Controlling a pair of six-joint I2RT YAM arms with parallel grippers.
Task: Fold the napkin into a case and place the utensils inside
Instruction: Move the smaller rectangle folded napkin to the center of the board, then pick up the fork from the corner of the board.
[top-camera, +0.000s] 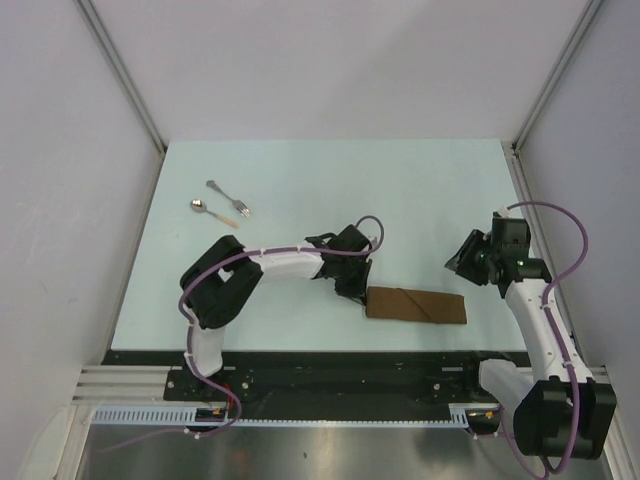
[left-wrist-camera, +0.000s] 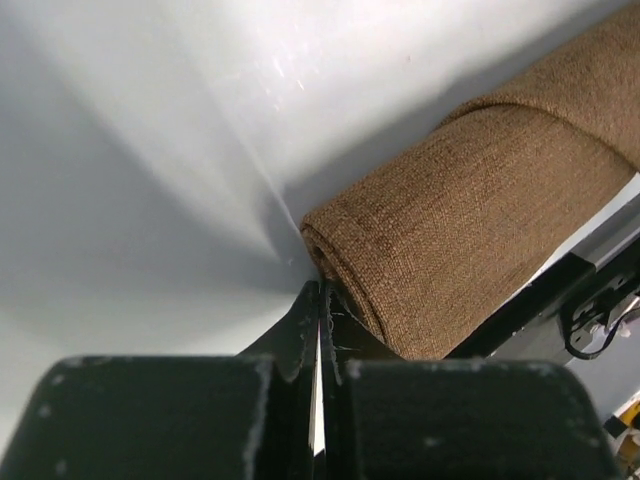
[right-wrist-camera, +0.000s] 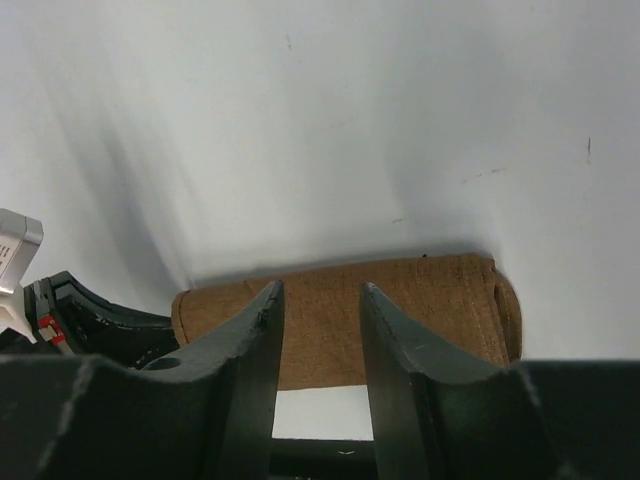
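Observation:
The napkin lies folded as a narrow brown case near the table's front edge. My left gripper is shut and empty, its tips at the left end of the case, right beside the folded edge. My right gripper is open and empty, held above and just behind the case's right end; the case shows beyond its fingers. The silver fork and the spoon with its tan handle lie side by side at the far left, away from both grippers.
Grey walls with metal frame posts close in the pale blue table on three sides. The black front rail runs just in front of the case. The left gripper's black body shows at the left of the right wrist view.

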